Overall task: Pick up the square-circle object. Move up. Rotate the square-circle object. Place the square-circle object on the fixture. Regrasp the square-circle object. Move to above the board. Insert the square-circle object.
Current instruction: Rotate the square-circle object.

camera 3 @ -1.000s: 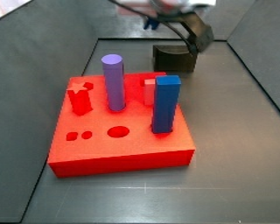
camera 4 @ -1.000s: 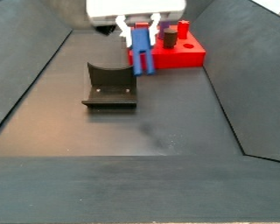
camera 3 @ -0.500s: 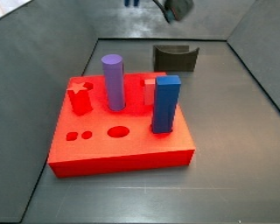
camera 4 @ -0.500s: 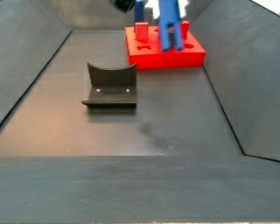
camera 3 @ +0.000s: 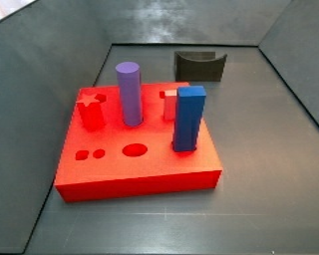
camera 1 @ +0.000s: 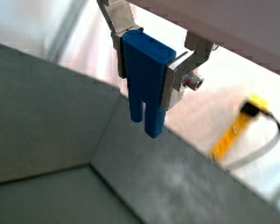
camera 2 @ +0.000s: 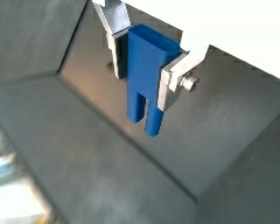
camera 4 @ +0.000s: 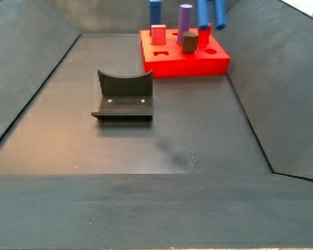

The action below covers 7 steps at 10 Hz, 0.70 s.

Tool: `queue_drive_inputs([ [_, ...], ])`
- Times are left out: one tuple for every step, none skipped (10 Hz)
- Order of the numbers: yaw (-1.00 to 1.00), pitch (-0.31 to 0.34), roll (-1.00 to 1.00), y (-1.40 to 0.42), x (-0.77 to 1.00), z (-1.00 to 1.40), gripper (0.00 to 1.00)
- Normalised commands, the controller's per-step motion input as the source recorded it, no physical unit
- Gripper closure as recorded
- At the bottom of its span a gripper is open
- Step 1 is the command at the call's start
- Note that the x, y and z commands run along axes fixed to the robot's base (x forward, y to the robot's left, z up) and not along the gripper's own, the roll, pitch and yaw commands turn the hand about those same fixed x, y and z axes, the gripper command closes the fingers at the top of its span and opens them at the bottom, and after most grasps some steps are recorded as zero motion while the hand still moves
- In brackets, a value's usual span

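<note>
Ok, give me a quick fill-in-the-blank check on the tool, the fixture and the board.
1. In both wrist views the tool is shut on the square-circle object, whose colour is ____.
2. In both side views the notch of the fixture is ____.
3. On the red board, the round upright post is ____ in colour.

Missing words: blue; empty; purple.

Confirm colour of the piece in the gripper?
Blue. The square-circle object sits clamped between the gripper's silver fingers, clearest in both wrist views.
</note>
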Motion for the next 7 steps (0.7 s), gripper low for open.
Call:
queue_drive_inputs([
  [-1.0,-0.042,-0.96,0.07,-0.04,-0.08,1.0],
  [-1.0,0.015,-0.94,0.05,-0.09,0.0,1.0],
  [-1.0,0.07,-0.93,0.03,-0.06,0.0,1.0],
  [-1.0,0.147,-0.92,0.02,0.01,-0.02,1.0],
  [-1.0,0.184,-0.91,0.01,0.02,-0.02,1.0],
  [-1.0,0.257,-0.9,0.02,-0.01,0.01,1.0],
  [-1.0,0.329,-0.91,0.02,-0.03,0.03,1.0],
])
